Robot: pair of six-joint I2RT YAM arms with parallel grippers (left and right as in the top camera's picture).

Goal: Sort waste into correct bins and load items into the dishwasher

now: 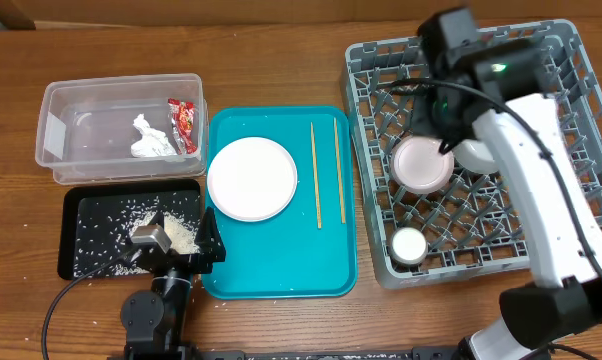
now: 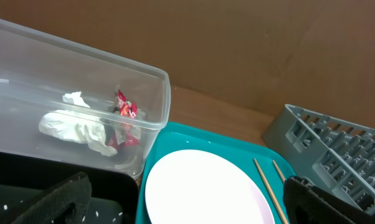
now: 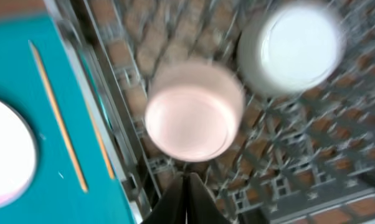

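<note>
Surface (image 1: 281,40) layout, overhead: clear bin (image 1: 81,125) at 10 o'clock, black tray (image 1: 81,262) at 8 o'clock, teal tray (image 1: 281,260) at centre, dish rack (image 1: 571,60) at 3 o'clock

Waste side looks done; crumpled tissue (image 1: 151,140) and red wrapper (image 1: 184,125) lie inside the clear bin; rice grains (image 1: 181,235) are scattered over the black tray, which I take for the food-waste bin

Rack holds a pink bowl (image 1: 422,163), a white bowl (image 1: 476,152) just beside it at its 3 o'clock, and a small cup (image 1: 409,244) toward the rack's 7 o'clock corner

Not yet loaded: white plate (image 1: 252,178) and two chopsticks (image 1: 317,175), all on the teal tray; the chopsticks lie parallel at the plate's 3 o'clock, apart from it

Right end effector (image 3: 187,186) hovers over the rack, above the pink bowl; wrist view is blurred, but the fingers look pressed together with nothing between them

Left end effector (image 2: 187,183) hovers over the surface's 7 o'clock, where black tray meets teal tray; pads spread wide, empty, facing plate and clear bin

Judgement: well past halfway; what is left is the plate and both chopsticks into the rack; the thin chopsticks lying flat look the harder pick
</note>
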